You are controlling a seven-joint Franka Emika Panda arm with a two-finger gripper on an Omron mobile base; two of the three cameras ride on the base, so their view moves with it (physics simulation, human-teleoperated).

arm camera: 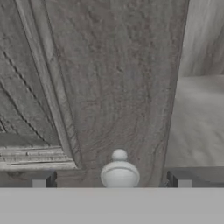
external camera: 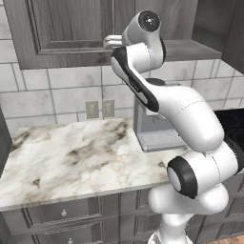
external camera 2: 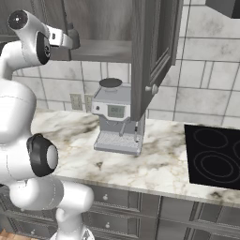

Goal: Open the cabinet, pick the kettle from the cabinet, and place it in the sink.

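Hand view: we find the gripper [arm camera: 112, 181] spread wide around the left cabinet door's [arm camera: 100, 87] knob [arm camera: 119, 171], apparently without contact.

Silver coffee machine [external camera 2: 115, 124] on the marble counter [external camera: 71, 157] — black cooktop [external camera 2: 213, 157] beside it

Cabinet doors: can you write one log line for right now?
cabinet: right door open, left shut | claw: open, straddling left door knob | kettle: unseen

No readable txt or nos. seen; small display on coffee machine [external camera 2: 116, 110] front, far on the counter [external camera 2: 154, 164], was too blurry.
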